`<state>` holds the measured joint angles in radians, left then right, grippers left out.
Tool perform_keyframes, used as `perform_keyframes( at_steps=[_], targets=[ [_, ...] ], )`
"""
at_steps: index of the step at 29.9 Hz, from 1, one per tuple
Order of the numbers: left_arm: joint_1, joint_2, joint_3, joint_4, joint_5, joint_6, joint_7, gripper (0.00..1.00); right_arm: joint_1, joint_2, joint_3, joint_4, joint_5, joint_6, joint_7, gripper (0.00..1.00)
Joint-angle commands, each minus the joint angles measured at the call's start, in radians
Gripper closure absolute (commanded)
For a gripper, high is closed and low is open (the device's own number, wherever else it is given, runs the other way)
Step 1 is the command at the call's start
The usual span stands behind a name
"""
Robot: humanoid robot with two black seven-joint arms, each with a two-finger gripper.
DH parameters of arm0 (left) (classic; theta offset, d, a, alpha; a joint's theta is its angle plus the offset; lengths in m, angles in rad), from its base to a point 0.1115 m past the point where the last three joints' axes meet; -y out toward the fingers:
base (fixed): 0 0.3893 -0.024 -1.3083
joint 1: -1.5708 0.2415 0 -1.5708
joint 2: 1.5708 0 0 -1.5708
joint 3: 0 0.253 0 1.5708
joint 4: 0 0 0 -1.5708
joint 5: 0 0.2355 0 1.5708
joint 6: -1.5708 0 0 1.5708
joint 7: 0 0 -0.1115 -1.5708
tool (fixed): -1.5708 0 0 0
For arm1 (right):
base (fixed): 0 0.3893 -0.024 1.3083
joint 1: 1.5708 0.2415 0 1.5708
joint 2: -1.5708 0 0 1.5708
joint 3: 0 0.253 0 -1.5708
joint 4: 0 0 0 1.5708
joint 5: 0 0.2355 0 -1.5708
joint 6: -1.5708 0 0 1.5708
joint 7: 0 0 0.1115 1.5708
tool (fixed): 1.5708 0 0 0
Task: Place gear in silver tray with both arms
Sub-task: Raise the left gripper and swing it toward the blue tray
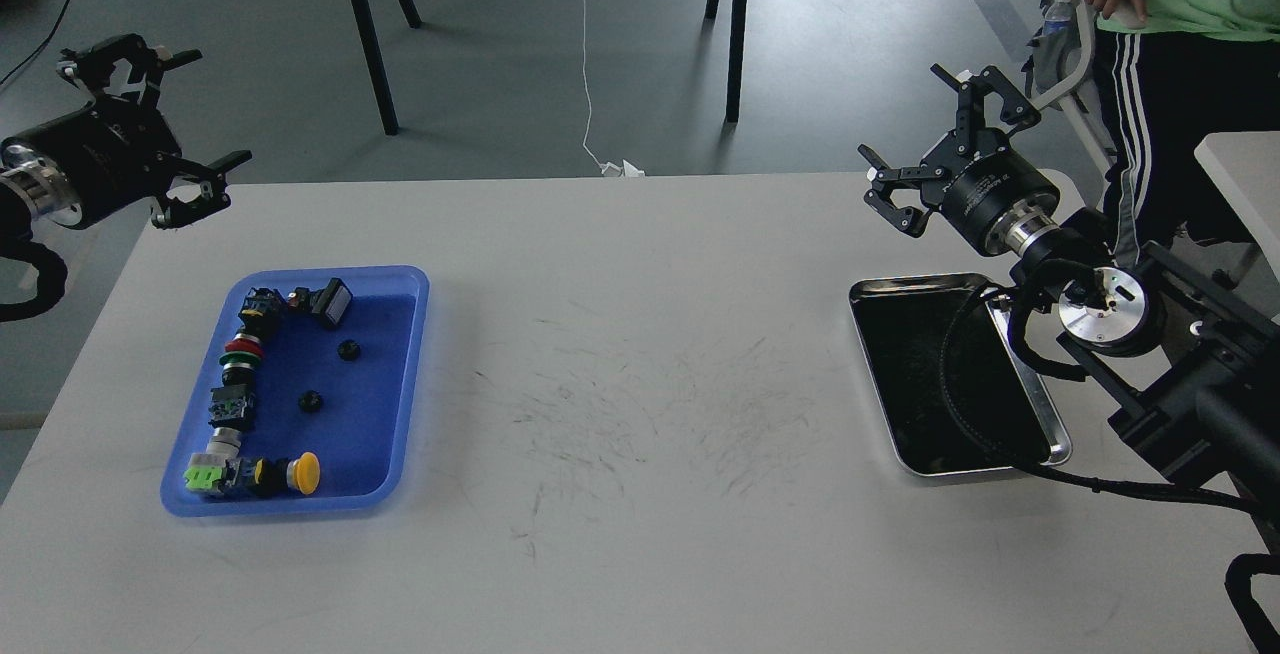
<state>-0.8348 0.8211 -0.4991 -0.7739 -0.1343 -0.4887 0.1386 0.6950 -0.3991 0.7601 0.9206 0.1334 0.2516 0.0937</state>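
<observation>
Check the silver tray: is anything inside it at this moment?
No parts show on the dark bottom of the silver tray. A black cable of the right arm crosses in front of it, and the arm covers its back right corner, so that spot cannot be checked.

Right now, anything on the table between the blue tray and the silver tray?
Nothing visible: the white table is bare between the blue tray and the silver tray. Only my right arm's black cable drapes across the silver tray.
</observation>
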Motion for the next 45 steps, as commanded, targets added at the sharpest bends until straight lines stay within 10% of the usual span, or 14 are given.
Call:
perform_keyframes(
  at_steps=[1,6,45],
  targets=[
    [0.003,0.003,0.007,-0.008,0.012,0.0,-0.033,0.02,-0.008,-0.001,-0.001,0.004,0.0,0.0,0.0,0.01],
    [0.043,0.009,-0.002,-0.011,0.002,0.0,-0.163,0.01,-0.009,-0.009,-0.001,0.003,0.0,0.001,-0.002,0.01],
    [0.123,-0.091,-0.329,-0.065,0.137,0.002,-0.183,0.01,-0.037,-0.015,0.01,0.014,0.0,0.003,0.0,0.01]
  ],
)
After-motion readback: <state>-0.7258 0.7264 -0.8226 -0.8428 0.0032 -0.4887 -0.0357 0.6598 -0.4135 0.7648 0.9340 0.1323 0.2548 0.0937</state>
